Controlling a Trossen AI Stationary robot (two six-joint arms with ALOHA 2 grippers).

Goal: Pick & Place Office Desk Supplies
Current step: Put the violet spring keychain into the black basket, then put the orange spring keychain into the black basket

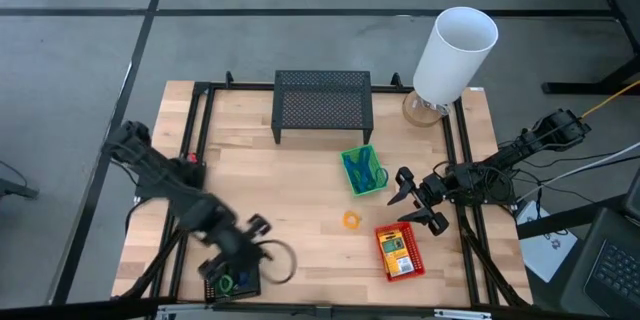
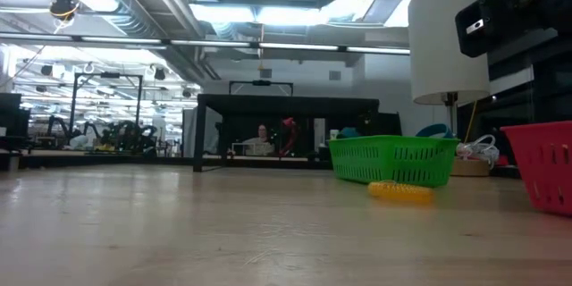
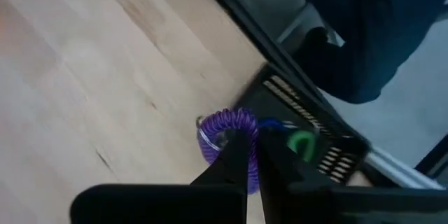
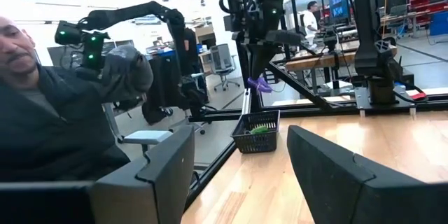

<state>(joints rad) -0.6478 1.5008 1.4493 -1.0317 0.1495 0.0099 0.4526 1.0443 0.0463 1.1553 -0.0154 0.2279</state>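
Left gripper (image 3: 253, 155): at seven o'clock on the table, raised over the near edge; fingers clenched on a small purple coiled ring (image 3: 225, 136); ring held just beside the palm-sized black plastic basket (image 1: 232, 280)
Black basket: holds a green ring (image 3: 303, 142) and a blue one (image 3: 271, 124)
Right gripper (image 1: 418, 202): at four o'clock; fingers spread wide, grasping nothing
Green plastic basket (image 1: 363, 170): near centre, toward two o'clock; thin blue band loops (image 1: 364, 172) inside
Orange ring (image 1: 351, 220): on bare wood at five o'clock
Red plastic basket (image 1: 399, 251): at five o'clock; yellow-and-green flat pack (image 1: 397, 251) inside
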